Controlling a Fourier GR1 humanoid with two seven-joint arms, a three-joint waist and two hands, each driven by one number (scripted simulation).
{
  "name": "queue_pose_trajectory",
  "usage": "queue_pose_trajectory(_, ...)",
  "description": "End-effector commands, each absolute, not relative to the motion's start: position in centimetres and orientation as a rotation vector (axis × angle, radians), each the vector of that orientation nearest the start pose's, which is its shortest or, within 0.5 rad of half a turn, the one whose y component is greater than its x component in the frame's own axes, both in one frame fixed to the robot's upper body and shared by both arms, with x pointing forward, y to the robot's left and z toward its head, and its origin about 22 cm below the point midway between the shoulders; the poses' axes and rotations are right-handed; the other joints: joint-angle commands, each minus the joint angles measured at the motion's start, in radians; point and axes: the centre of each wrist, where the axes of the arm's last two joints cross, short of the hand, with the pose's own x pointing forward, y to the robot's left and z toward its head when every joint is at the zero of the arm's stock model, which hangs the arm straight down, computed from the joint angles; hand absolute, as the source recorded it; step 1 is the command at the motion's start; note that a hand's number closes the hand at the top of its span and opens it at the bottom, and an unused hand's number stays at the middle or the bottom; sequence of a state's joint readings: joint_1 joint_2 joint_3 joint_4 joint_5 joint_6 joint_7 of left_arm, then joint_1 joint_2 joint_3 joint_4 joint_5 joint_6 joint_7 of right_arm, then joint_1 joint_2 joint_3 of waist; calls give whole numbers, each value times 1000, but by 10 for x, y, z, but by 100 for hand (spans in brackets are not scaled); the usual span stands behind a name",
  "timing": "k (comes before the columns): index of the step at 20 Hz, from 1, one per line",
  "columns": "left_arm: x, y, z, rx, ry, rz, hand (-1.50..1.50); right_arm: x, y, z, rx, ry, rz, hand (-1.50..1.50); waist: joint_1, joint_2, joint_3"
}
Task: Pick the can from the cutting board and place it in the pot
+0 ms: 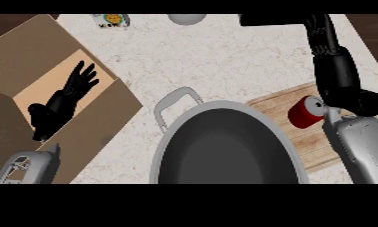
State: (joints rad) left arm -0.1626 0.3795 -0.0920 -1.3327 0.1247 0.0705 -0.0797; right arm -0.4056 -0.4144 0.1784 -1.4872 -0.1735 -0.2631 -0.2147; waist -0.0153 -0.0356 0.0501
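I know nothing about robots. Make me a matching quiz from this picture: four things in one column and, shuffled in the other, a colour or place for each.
Things:
1. can
2. pot
3. left hand
4. cutting board

Descriptions:
A. over the open cardboard box
B. red
C. dark grey inside, with a pale handle
D. light wood, lying under the can

Pairs: 1-B, 2-C, 3-A, 4-D.
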Motion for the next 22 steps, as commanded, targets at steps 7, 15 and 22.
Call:
queue_pose_trajectory(7,261,351,8,495,-1324,-136,0,308,-348,77,-862,-1652,507,150,-3,51,-79)
queue_pose_trajectory(15,263,343,12,536,-1164,-83,0,275,-269,30,-1085,-1747,65,-150,-5,28,-53)
queue_pose_trajectory(22,264,359,33,547,-1144,-78,0,253,-287,59,-1164,-1410,325,-150,-11,21,-59)
